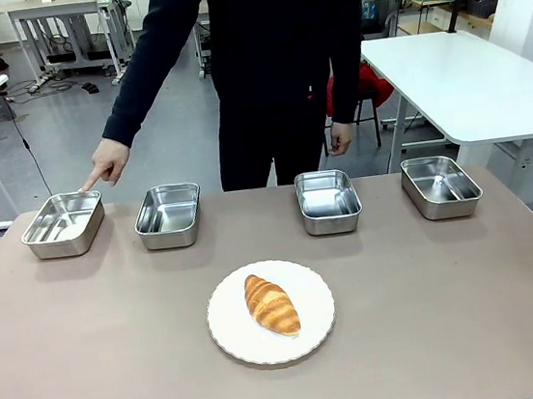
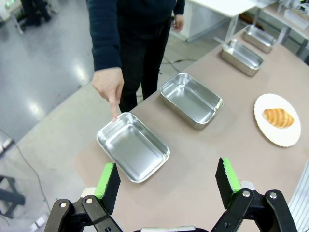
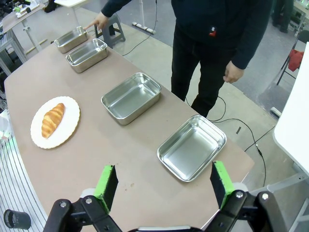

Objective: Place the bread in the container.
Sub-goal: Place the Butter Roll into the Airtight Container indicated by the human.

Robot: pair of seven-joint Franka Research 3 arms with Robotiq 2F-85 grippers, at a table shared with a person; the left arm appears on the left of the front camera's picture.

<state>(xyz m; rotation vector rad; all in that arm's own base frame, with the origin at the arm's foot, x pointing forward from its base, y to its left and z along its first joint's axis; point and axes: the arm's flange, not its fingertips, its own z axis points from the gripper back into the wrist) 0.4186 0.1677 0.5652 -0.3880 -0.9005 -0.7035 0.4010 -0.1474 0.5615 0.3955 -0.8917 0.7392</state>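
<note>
The bread, a golden-brown croissant, lies on a round white plate near the table's front middle. Several steel trays stand in a row at the far side. A person's hand points a finger at the rim of the far-left container. My left gripper hangs open and empty above the table, just short of that tray. My right gripper is open and empty above the table, just short of the far-right tray.
Two more steel trays stand between the outer ones. The person stands at the far edge of the brown table. A white table stands behind on the right.
</note>
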